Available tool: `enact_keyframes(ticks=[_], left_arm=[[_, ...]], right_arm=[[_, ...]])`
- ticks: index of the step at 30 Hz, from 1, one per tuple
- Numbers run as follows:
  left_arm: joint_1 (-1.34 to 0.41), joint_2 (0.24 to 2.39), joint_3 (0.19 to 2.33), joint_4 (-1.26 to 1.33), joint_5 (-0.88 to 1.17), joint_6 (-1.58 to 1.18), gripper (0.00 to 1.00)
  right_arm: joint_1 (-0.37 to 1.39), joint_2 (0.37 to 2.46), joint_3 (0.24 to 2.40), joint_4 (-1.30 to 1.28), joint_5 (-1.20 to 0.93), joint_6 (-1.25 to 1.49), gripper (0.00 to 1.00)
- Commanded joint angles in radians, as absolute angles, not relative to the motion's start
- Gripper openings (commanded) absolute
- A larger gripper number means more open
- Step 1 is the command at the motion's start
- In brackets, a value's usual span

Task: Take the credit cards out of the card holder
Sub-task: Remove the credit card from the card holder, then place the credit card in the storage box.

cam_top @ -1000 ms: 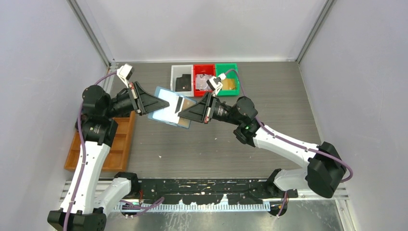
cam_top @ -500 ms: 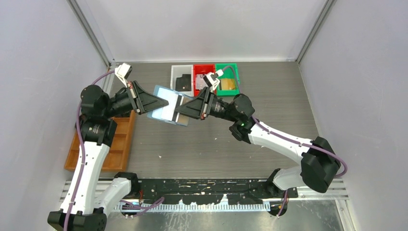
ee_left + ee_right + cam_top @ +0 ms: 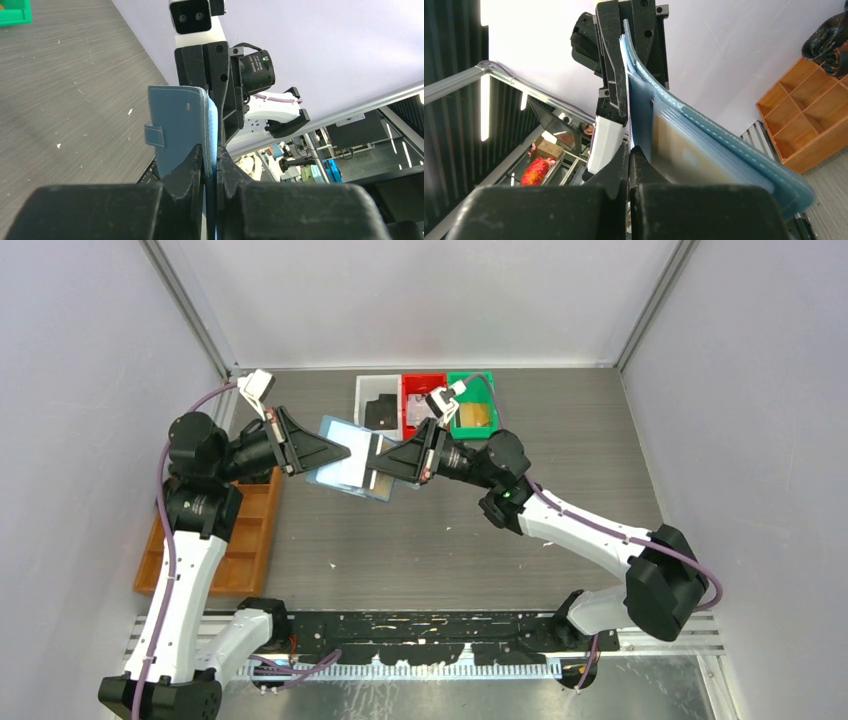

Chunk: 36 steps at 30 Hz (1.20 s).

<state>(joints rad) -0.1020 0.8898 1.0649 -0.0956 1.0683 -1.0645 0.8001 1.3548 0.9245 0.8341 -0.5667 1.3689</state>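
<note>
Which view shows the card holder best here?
Top external: the card holder shows its open face, gripped by the left end effector and right end effector. Left wrist shows only its dark outside and tab; right wrist only pale slots, edge-on.

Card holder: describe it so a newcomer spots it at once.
Over the grey table, just before the three bins at the back, the left claw and right claw meet. Between them hangs the card holder: a flat pale-blue wallet, unlike the boxy white, red and green bins.
</note>
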Motion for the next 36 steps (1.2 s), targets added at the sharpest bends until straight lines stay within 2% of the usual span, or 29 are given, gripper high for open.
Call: enact_keyframes(ticks=[1, 7, 11, 15, 20, 24, 31, 36], left_arm=[[-0.081, 0.9, 1.143, -0.15, 1.076, -0.955, 0.0], [-0.044, 0.924, 1.171, -0.174, 1.087, -0.901, 0.0], [-0.043, 0.933, 1.181, -0.186, 1.085, -0.874, 0.0], [-0.039, 0.94, 1.211, -0.261, 1.072, -0.815, 0.0], [-0.039, 0.932, 1.237, -0.315, 1.054, -0.775, 0.0], [-0.04, 0.923, 1.232, -0.325, 1.044, -0.773, 0.0], [-0.039, 0.922, 1.239, -0.349, 1.045, -0.769, 0.0], [-0.039, 0.929, 1.239, -0.355, 1.048, -0.766, 0.0]], right_arm=[[0.73, 1.31, 0.979, 0.808, -0.638, 1.38, 0.01], [0.552, 1.151, 0.989, 0.483, -0.745, 1.258, 0.01], [0.451, 1.137, 1.136, 0.129, -0.752, 1.049, 0.0], [0.426, 1.312, 1.422, -0.345, -0.599, 0.756, 0.0], [0.436, 1.674, 1.884, -0.797, -0.179, 0.451, 0.0], [0.47, 1.941, 2.16, -0.917, 0.084, 0.34, 0.0], [0.51, 2.294, 2.514, -0.979, 0.277, 0.267, 0.0], [0.572, 2.423, 2.577, -0.928, 0.45, 0.162, 0.01]])
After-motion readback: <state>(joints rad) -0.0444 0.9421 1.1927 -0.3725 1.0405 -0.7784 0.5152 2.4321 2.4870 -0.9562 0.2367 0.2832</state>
